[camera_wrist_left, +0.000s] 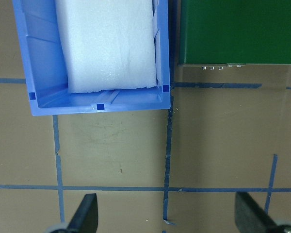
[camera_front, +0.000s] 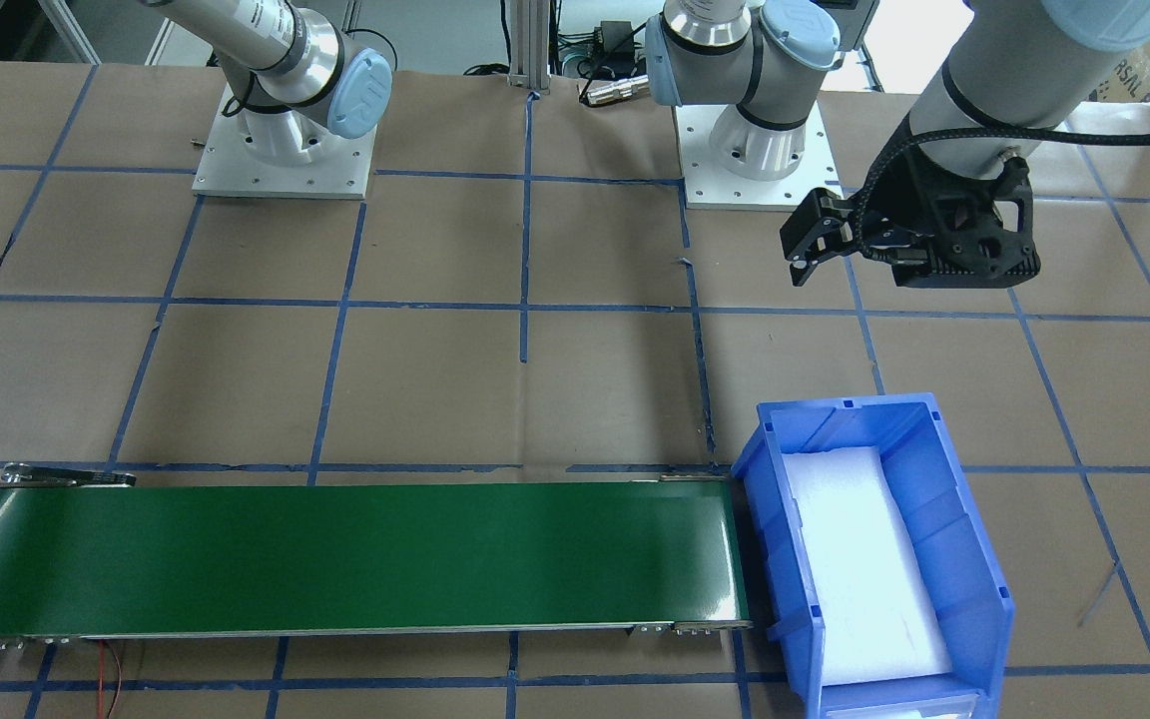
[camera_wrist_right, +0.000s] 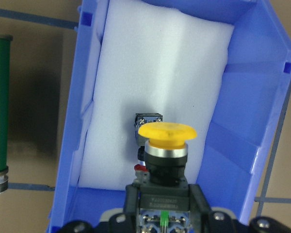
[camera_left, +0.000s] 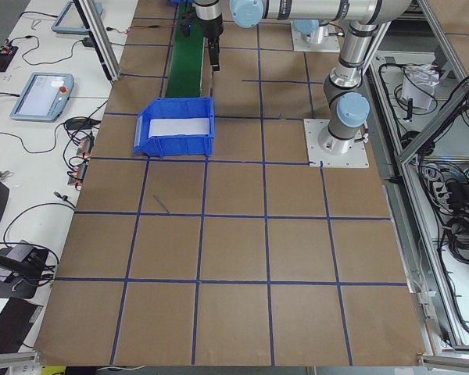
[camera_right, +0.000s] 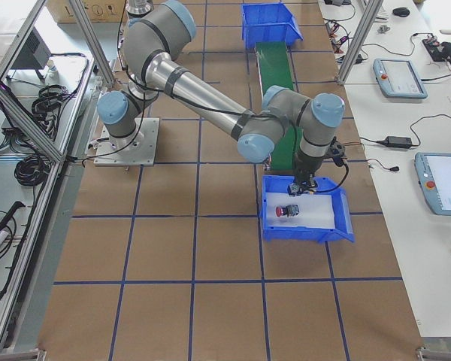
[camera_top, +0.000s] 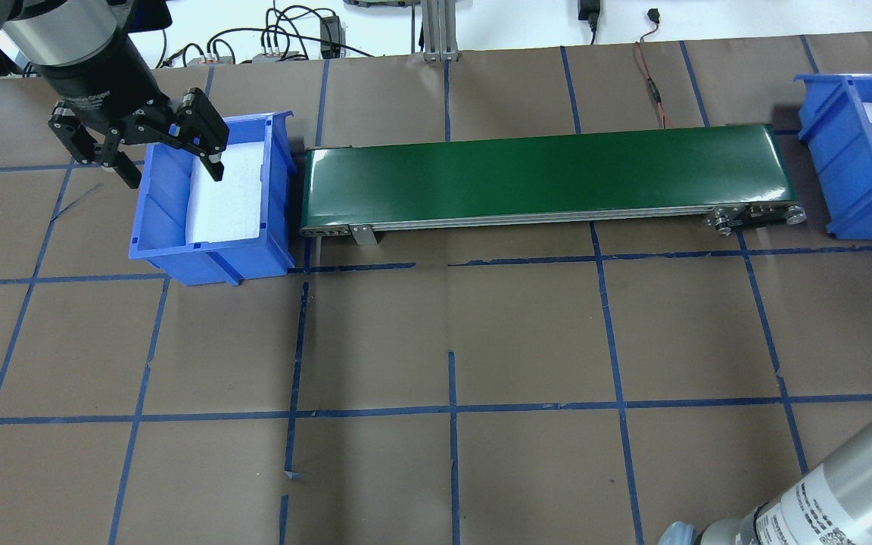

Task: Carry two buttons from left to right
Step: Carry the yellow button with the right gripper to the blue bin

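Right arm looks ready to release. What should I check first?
1. Grip: right gripper shut on yellow button: ok.
2. Position: yellow button over the foam in the right bin: ok.
3. Landing spot free: not ok; red button lies partly beneath the held one in the wrist view.
4. Drop height above foam: cannot tell.
5. Other arm: left gripper open, holding nothing: ok.
6. Nothing left to fetch: left bin shows only foam: ok.

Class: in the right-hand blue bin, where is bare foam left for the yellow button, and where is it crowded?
Bare: the foam stretch between the bin walls, beyond the red button. Crowded: right beneath the yellow button in the right hand, where the red one lies.
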Controlling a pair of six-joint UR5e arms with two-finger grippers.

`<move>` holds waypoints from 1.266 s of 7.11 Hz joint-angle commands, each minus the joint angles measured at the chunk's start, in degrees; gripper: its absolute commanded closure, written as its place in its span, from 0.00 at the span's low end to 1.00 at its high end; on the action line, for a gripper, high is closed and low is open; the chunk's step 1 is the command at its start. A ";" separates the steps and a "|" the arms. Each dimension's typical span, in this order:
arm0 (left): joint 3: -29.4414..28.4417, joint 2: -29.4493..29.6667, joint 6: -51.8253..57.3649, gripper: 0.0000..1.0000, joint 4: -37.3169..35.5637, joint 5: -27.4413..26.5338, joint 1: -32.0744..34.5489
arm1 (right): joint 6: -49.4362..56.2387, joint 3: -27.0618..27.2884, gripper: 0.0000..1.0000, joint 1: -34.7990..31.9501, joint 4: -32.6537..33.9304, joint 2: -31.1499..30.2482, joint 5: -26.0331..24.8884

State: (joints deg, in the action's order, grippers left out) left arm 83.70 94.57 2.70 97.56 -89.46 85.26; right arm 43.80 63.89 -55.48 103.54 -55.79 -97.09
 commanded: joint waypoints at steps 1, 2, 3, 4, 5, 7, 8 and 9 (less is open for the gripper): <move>0.23 0.00 0.03 0.00 0.00 -0.01 0.00 | 0.41 -4.37 0.90 0.02 -0.01 4.35 0.84; -0.12 0.00 0.12 0.00 0.00 -0.10 0.00 | 0.67 -5.61 0.90 0.02 0.17 5.85 1.72; -0.21 0.00 0.38 0.00 -0.09 -0.19 -0.09 | 0.76 -6.84 0.90 0.02 0.43 7.69 2.42; 0.23 -1.13 0.29 0.00 0.17 -0.88 0.26 | 0.76 -8.68 0.90 0.02 0.52 9.89 2.52; 0.75 -1.49 0.21 0.00 0.09 -0.63 0.35 | 1.37 -10.09 0.90 0.02 0.78 11.91 3.65; -0.38 -2.10 0.73 0.00 1.57 -0.63 0.52 | 1.73 -10.28 0.90 0.11 2.44 14.21 4.54; -0.47 -2.89 0.73 0.00 1.93 -0.45 0.26 | 1.64 -10.28 0.90 0.02 3.41 15.00 4.71; -0.47 -3.07 0.21 0.00 1.76 -1.06 0.44 | 1.73 -10.28 0.90 0.11 3.94 15.61 5.24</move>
State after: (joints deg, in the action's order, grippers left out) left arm 83.32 91.99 3.26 99.18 -90.11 85.62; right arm 45.46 53.64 -55.40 106.61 -41.10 -92.39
